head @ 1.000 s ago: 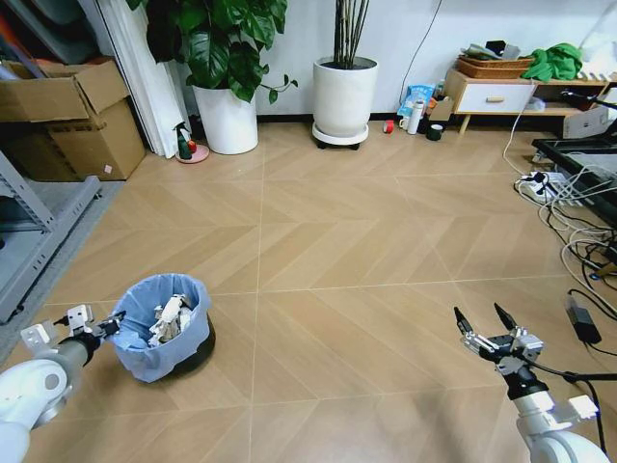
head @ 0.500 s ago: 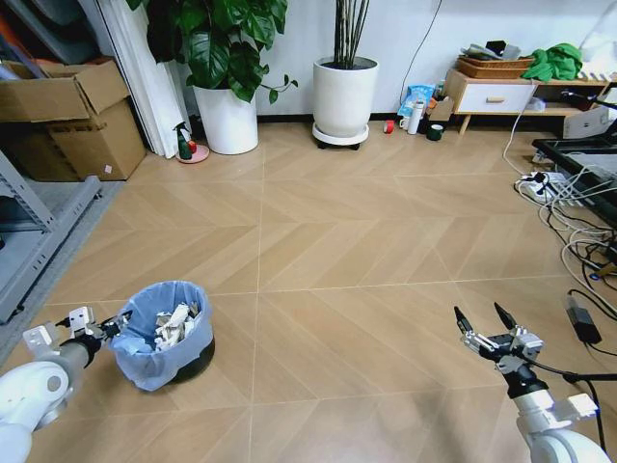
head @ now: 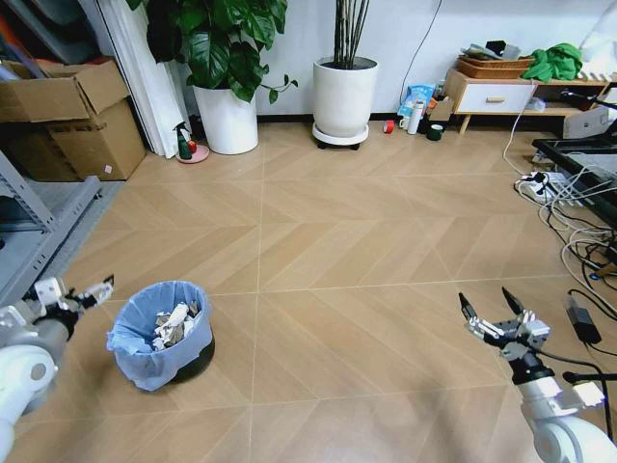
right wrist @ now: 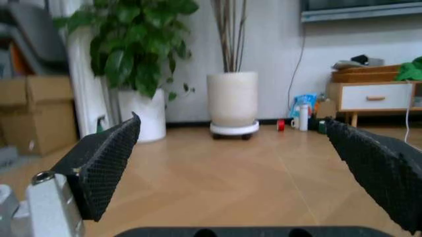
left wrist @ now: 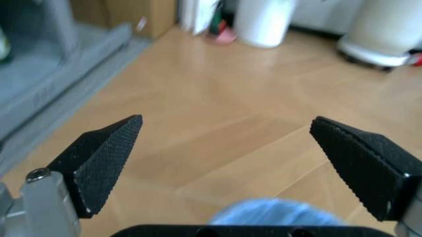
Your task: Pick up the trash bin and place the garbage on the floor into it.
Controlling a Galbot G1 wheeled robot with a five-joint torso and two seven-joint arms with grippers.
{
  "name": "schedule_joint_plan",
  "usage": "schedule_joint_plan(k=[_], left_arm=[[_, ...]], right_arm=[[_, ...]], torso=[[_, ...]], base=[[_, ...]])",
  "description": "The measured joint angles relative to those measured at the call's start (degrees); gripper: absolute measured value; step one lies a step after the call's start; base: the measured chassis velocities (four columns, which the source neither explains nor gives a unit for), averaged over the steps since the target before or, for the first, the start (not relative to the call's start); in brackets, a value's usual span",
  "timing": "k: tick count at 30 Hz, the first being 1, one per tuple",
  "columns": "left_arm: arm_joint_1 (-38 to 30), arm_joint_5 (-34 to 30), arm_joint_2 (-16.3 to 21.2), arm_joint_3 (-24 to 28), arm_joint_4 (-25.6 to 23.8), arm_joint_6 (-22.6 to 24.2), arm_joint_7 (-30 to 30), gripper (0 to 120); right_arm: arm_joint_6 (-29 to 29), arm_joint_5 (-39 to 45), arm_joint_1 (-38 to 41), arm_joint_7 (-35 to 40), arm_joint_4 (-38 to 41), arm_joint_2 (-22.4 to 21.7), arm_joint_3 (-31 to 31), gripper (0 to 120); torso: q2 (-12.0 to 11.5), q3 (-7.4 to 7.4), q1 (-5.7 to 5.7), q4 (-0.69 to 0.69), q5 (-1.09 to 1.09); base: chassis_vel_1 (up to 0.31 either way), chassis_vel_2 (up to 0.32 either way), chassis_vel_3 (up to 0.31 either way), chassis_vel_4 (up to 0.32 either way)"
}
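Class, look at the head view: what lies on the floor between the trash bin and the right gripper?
Bare wooden floor, seen in the head view, separates the trash bin from the right gripper.

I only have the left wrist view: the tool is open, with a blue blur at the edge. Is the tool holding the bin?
Observer: No. The trash bin stands upright on the floor, apart from the open left tool beside it.
Operator: Anything inside it?
Observer: Yes, garbage lies inside the blue liner.
Operator: And the right tool?
Observer: The right tool is open and holds nothing, far to the bin's right.
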Motion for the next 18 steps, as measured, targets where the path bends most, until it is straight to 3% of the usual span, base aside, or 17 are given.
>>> schedule_joint_plan(k=[5,7,11,18], left_arm=[[0.31,5.13,-3.27,1.58,-6.22,-1.53,0.2,100],[0.83,9.65,-6.63,3.01,-8.44,-3.45,2.02,100],[1.81,14.46,-9.74,4.11,-8.07,-7.13,5.61,100],[0.91,17.47,-11.51,6.05,-4.54,-9.03,8.46,100]], right_arm=[[1.9,-0.52,5.95,2.66,-2.97,4.71,-4.21,100],[5.02,-0.79,11.55,2.57,-7.74,8.59,-7.83,100],[8.74,1.27,18.2,0.55,-13.14,12.57,-12.31,100],[9.0,1.19,23.97,-0.51,-18.97,16.55,-19.23,100]], torso=[[0.0,0.01,0.0,-0.01,0.0],[0.0,0.0,0.0,-0.02,0.04],[0.0,0.0,0.0,0.02,0.01],[0.0,0.01,0.01,0.01,0.03]], base=[[0.0,0.0,0.0,0.0],[0.0,0.0,0.0,0.0],[0.0,0.0,0.0,0.0],[0.0,0.0,0.0,0.0]])
